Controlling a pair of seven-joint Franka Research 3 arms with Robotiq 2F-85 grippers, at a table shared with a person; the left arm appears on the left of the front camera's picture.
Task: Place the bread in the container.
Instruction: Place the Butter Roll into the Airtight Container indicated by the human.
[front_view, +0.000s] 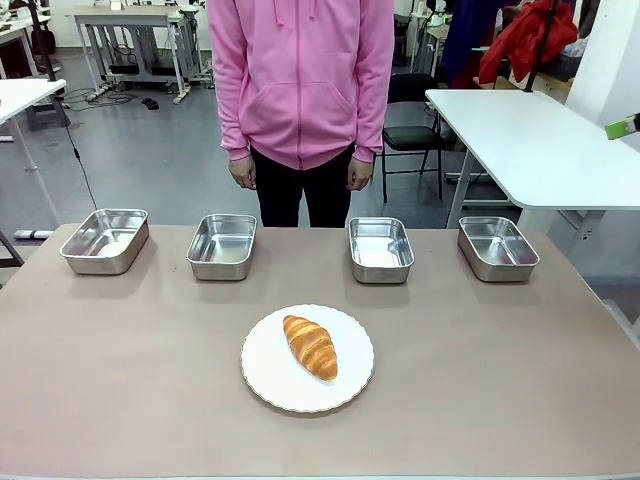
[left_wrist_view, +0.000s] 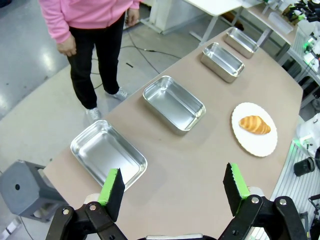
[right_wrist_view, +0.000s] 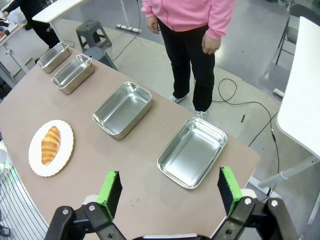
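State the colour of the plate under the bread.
The plate is plain white with a scalloped edge, best seen in the front view.

A golden-brown croissant (front_view: 310, 346) lies on a round white plate (front_view: 270, 385) at the middle of a tan table (front_view: 500, 380), with four shiny steel trays (front_view: 222, 245) lined up beyond it in front of a standing person (front_view: 300, 80) in a pink hoodie.

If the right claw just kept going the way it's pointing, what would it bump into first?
Most likely the nearest steel tray, which lies empty just ahead of the open right gripper, or the tabletop beside it; depth is unclear.
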